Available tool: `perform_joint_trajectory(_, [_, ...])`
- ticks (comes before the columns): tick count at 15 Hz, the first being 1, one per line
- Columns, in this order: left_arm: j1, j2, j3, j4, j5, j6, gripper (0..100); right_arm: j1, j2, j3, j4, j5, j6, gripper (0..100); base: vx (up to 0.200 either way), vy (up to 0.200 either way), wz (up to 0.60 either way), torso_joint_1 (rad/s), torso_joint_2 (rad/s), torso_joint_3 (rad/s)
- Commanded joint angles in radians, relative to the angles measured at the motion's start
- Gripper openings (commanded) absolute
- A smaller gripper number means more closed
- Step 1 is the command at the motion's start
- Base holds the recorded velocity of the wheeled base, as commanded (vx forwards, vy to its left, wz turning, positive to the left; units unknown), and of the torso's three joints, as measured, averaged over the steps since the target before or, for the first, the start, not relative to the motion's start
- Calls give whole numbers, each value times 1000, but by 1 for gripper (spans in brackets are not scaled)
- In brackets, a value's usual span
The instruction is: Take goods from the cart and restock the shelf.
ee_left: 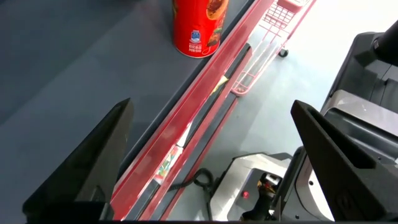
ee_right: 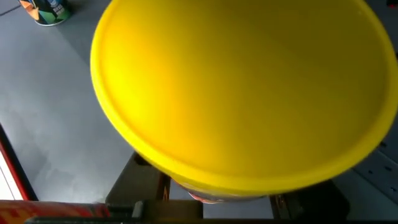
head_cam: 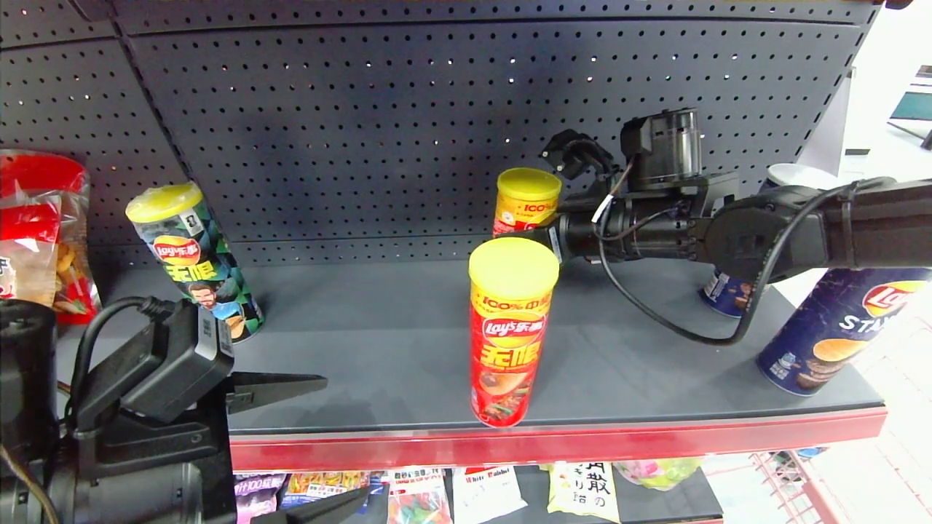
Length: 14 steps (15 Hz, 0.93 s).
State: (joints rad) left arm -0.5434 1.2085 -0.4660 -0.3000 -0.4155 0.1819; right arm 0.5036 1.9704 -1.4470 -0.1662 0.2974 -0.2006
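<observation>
Two red chip cans with yellow lids stand on the grey shelf (head_cam: 378, 342). The front can (head_cam: 510, 335) stands alone near the red front edge and also appears as the can (ee_left: 196, 28) in the left wrist view. The rear can (head_cam: 526, 202) stands by the pegboard, and my right gripper (head_cam: 555, 236) reaches in from the right and is opening around it. Its yellow lid (ee_right: 249, 87) sits close under the right wrist camera. My left gripper (head_cam: 298, 447) is low at the front left, open and empty, straddling the shelf's red edge (ee_left: 186, 118).
A green chip can (head_cam: 193, 255) leans at the shelf's left, next to snack bags (head_cam: 36, 233). Blue chip cans (head_cam: 837, 327) stand at the right end. Packets (head_cam: 473, 495) fill the shelf below. The pink wire cart (ee_left: 273, 37) stands beyond the shelf edge.
</observation>
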Motion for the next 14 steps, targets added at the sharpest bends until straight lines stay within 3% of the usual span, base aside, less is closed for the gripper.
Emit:
perform_joint_trajectory(1, [0,5,0,-1,0,-1,100,1,-7,7,2,0,0,100,0,0,0,0,0,0])
perform_joint_trajectory(10, [-1,25,-5,-2,6,2,100,0,-136,139,5,-29,6,100,0,0,0,0,0,0])
perform_joint_trajectory(14, [-1,92,-25,-7,61,2,100,-28,-355,401,2,-93,21,100,0,0,0,0,0,0])
